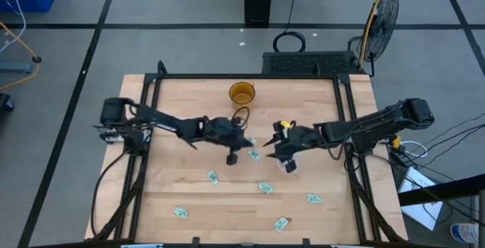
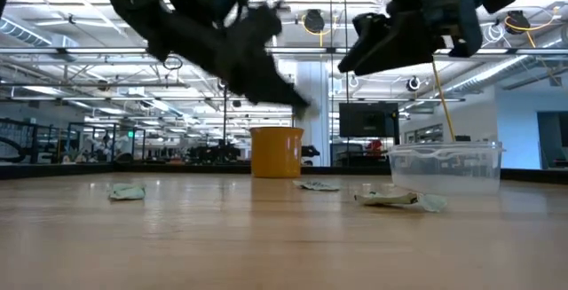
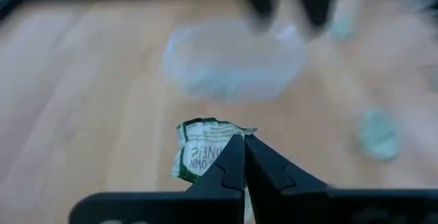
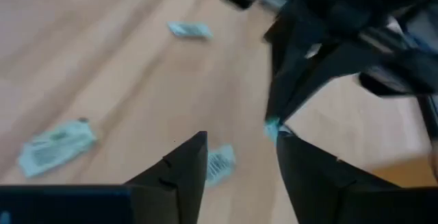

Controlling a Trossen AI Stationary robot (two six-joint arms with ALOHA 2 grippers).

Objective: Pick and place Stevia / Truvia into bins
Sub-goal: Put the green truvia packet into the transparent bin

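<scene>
A crumpled green-and-white paper sachet (image 3: pixel 202 150) is pinched between the closed fingertips of the left gripper (image 3: pixel 243 142), held clear of the light wooden table (image 1: pixel 189 195). In the left wrist view the small clear plastic tub with rounded corners (image 3: pixel 233 59) lies just ahead of the held sachet, blurred but plainly open-topped. In the low view the same tub (image 2: pixel 446 168) stands on the table surface, with another flattened sachet (image 2: pixel 390 199) lying just beside its base.

The left gripper (image 1: pixel 244 143) sits near the table's middle, the right gripper (image 1: pixel 282 155) close by and facing it. The right gripper's fingers (image 4: pixel 185 162) stand apart with nothing between them (image 4: pixel 236 159); a sachet (image 4: pixel 220 162) lies on the wood below that gap.

Loose sachets are scattered over the near half of the table: one by the left gripper (image 1: pixel 254 155), one at (image 1: pixel 214 177), one at (image 1: pixel 265 188), one at (image 1: pixel 313 199), one at (image 1: pixel 180 212) and one at (image 1: pixel 281 223).

An amber round plastic cup (image 1: pixel 242 93) stands upright near the far edge, well apart from the sachets.
</scene>
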